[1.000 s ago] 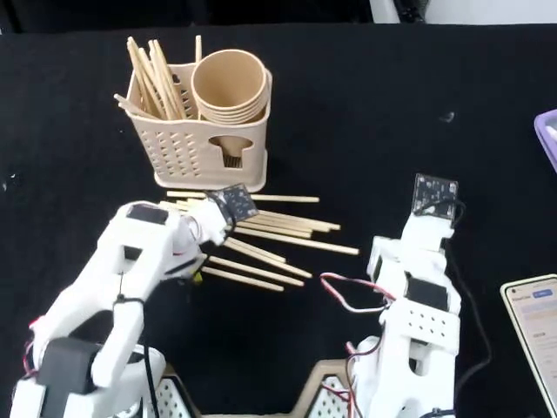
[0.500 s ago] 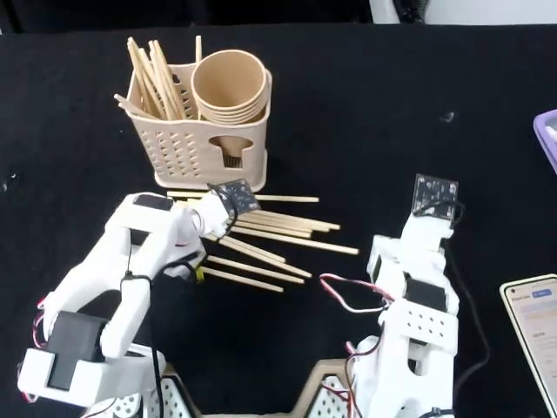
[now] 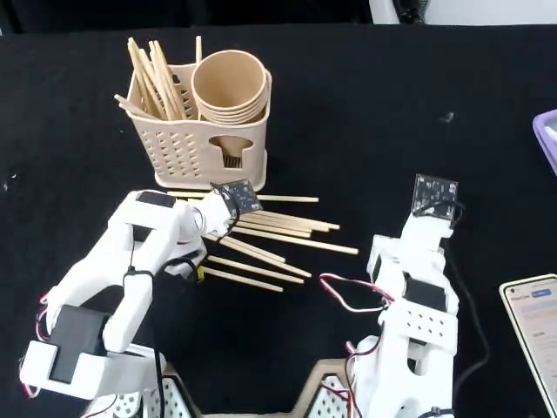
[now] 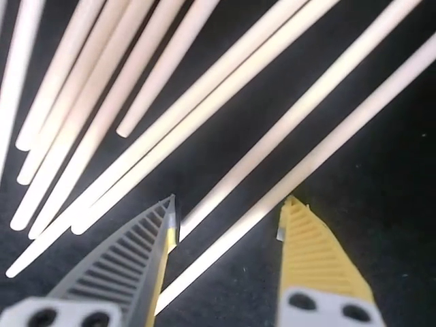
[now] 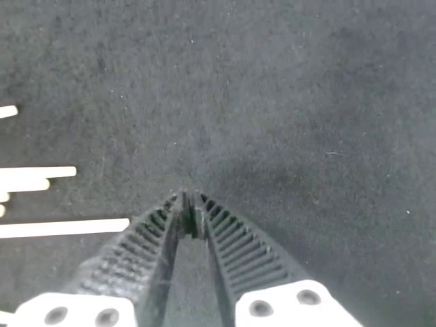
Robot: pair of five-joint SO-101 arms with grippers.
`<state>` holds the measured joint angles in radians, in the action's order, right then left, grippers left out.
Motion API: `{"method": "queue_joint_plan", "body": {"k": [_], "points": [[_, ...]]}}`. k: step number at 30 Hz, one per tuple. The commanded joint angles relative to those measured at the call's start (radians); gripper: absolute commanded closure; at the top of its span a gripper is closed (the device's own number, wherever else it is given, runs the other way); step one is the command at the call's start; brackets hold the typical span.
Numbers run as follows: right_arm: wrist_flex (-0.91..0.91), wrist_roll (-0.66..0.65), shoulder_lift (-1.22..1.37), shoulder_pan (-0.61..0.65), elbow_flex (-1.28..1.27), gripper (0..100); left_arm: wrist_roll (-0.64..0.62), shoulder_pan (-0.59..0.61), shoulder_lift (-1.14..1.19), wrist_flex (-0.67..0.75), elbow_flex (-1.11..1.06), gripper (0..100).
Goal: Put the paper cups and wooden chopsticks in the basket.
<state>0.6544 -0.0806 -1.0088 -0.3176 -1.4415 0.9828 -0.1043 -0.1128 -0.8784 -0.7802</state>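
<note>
A beige slotted basket (image 3: 198,144) at the back left holds a stack of paper cups (image 3: 229,85) and several upright wooden chopsticks (image 3: 154,77). More chopsticks (image 3: 277,228) lie loose on the black table in front of it. The left arm (image 3: 130,261) bends over their left ends. In the left wrist view my left gripper (image 4: 230,199) is open just above the loose chopsticks (image 4: 225,129), with its grey and yellow fingers on either side of two sticks. My right gripper (image 5: 191,197) is shut and empty over bare cloth, right of the stick tips (image 5: 61,228).
The right arm (image 3: 422,279) stands at the front right with a red wire (image 3: 348,292) looping beside it. A phone (image 3: 533,326) lies at the right edge, and a purple object (image 3: 548,131) sits farther back on that edge.
The left arm has shifted slightly, its gripper staying over the loose chopsticks. The right arm has not moved.
</note>
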Motion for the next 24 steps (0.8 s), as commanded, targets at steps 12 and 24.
{"method": "queue_joint_plan", "body": {"k": [12,24], "points": [[-0.021,-0.002,-0.024,0.012,0.002,98.7,0.009,-0.065,-0.109,-0.212,-0.008,87],[-0.021,-0.002,-0.024,0.012,0.002,98.7,0.009,-0.056,-0.206,-0.196,-0.097,86]]}}
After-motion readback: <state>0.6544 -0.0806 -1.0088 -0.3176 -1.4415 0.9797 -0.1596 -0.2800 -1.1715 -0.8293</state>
